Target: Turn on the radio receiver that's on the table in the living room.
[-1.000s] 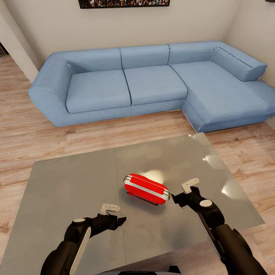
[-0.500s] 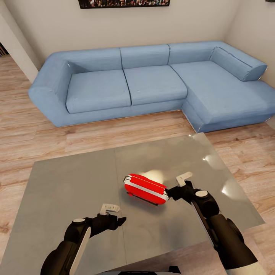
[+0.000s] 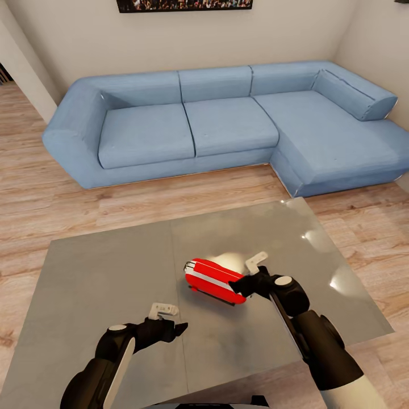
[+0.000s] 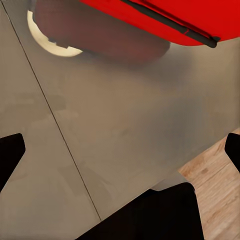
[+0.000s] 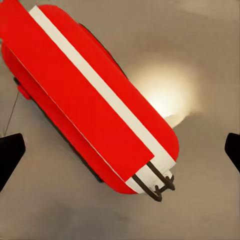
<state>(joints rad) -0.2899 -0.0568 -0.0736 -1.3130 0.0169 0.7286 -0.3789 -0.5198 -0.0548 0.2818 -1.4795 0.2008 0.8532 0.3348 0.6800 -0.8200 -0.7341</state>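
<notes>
Item: radio receiver (image 3: 217, 280), red with a white trim band, lying flat near the middle of your worktop (image 3: 102, 267), just right of the centre seam and nearer the front edge than the sofa-side edge. In your right wrist view the radio receiver (image 5: 85, 95) lies diagonally below the camera, its thin loop handle at one end, a bright lamp reflection on the glossy grey top beside it.

Item: your right pincer (image 3: 250, 272), spread open and holding nothing, at the radio's right end. Its white camera mount is raised past the radio's far right corner; the dark lower finger sits right at the red casing, though you cannot tell whether it touches.

Item: your left pincer (image 3: 168, 319), parted and holding nothing, above the worktop near the front edge, close to the seam and well apart from the radio. Its wrist view takes in the radio's red underside (image 4: 200, 20) with the black handle rod.

Surroundings: blue L-shaped sofa (image 3: 227, 125) beyond the worktop's far edge, light wood floor (image 3: 68, 204), beige walls.
</notes>
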